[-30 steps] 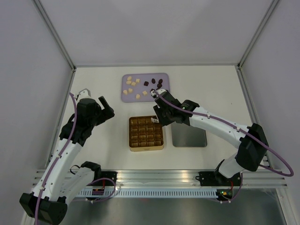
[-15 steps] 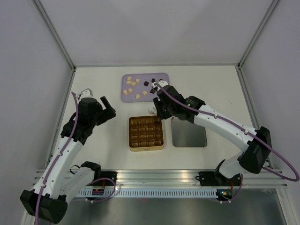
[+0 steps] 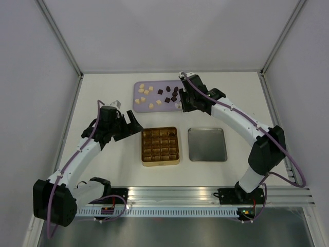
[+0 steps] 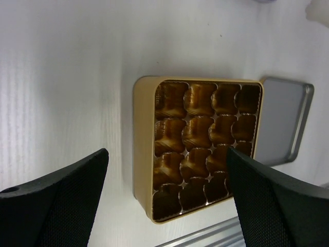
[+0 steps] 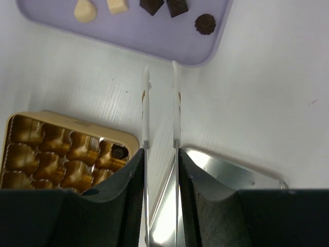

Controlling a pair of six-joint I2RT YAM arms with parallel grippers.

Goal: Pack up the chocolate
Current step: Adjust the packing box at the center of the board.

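The chocolate lies on a purple tray [image 3: 154, 85]: cream cubes [image 3: 145, 91] on its left, dark lumps [image 3: 172, 95] on its right. The wrist view shows cream pieces [image 5: 85, 10] and dark pieces [image 5: 205, 23] on this tray [image 5: 154, 38]. My right gripper [image 3: 181, 103] is shut on metal tweezers [image 5: 146, 103]. Their tips stand apart over bare table just short of the tray, with nothing between them. One dark piece [image 5: 119, 151] sits in a corner cell of the gold tin [image 5: 72, 128]. My left gripper [image 3: 131, 123] is open beside the tin [image 3: 160, 146], its fingers [image 4: 61, 195] wide apart.
The tin's silver lid [image 3: 207, 144] lies flat to the right of the tin, also seen as lid [image 5: 226, 170] and lid [image 4: 280, 123]. A metal rail runs along the table's near edge. White walls close in the left, right and back sides.
My right arm has swung from the tin's far right corner up to the tray's right end. My left arm has moved right and closer to the tin, still open.
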